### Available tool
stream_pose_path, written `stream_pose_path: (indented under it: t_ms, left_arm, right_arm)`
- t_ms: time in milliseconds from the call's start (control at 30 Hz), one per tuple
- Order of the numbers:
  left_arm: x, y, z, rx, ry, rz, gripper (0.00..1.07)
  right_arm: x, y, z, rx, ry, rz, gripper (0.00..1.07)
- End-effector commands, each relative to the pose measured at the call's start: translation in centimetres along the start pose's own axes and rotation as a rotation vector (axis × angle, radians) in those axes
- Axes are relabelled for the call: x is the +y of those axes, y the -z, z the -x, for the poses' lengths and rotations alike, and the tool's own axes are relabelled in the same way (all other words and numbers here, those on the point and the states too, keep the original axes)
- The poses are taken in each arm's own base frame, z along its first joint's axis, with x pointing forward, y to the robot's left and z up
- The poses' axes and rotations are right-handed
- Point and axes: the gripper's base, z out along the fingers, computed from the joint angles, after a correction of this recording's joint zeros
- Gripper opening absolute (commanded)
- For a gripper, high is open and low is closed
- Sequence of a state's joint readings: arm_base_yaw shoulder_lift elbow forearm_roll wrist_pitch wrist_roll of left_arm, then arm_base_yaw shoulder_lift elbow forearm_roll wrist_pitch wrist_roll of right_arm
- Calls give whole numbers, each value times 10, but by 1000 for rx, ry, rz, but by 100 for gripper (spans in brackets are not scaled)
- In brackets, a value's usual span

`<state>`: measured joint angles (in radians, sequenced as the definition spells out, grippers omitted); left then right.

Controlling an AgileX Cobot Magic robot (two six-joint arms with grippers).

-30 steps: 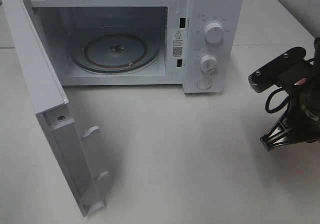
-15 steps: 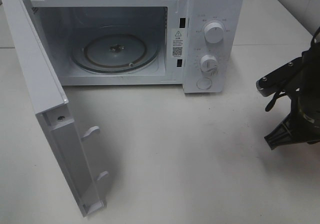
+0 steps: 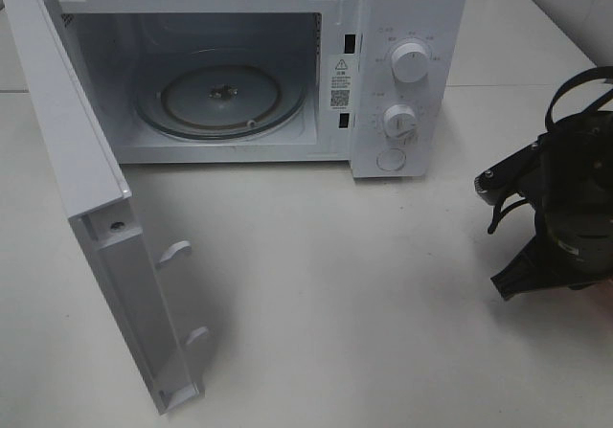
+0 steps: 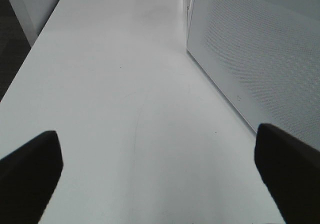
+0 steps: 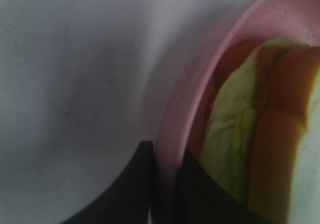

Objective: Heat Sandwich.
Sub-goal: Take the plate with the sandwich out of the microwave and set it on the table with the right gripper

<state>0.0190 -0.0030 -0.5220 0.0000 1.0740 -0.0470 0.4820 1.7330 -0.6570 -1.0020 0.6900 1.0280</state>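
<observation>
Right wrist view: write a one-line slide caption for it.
Right gripper shut on the rim of the pink plate, which holds the sandwich.

The sandwich (image 5: 270, 134) lies inside a pink plate (image 5: 185, 108): tan-orange crust, pale green filling, white bread, close against the plate's rim.

High overview; two close wrist views.

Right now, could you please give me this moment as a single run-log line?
microwave: door open, turntable bare | right claw: shut on pink plate rim | sandwich: on plate | left claw: open, empty
</observation>
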Motion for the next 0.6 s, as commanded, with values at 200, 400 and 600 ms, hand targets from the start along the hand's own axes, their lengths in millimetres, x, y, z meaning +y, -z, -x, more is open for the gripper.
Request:
stream_pose_path:
  t_ms: [200,400,600]
  left_arm:
    - [-1,0,-1,-11,5,-4,100]
    - [-1,0,-1,-11,5,-4,100]
    - [-1,0,-1,-11,5,-4,100]
  right_arm:
    - [-3,-2,4,-38,2,-32,1]
    - [-2,-2,6,-63,-2,-24,1]
    - [5,-12,4,-31,30,-39,1]
